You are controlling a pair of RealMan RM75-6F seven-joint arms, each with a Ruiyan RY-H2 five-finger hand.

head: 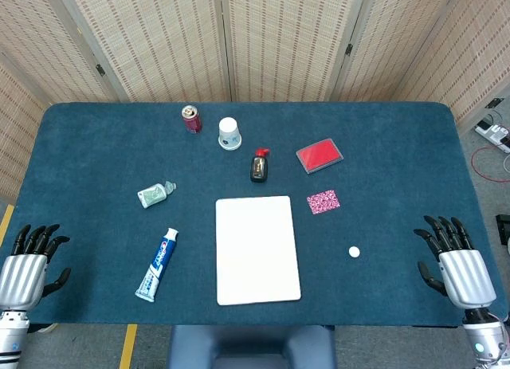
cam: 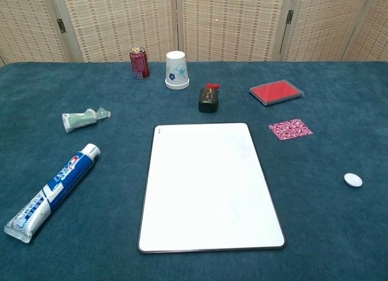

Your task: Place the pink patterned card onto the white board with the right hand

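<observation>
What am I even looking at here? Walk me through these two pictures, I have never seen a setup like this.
This is a two-armed robot at a table covered in blue cloth. The head view looks down from above; the chest view looks forward from lower down.

In the head view its metal-and-black left hand and right hand hover at the near corners, fingers apart, holding nothing. The chest view shows neither.

On the cloth lie a white board, a pink patterned card to its right, a red flat case, a small white disc, a black bottle with a red cap, a paper cup upside down, a red can, a toothpaste tube and a crumpled green tube.

The card is meant to go onto the board; that is not yet done.
</observation>
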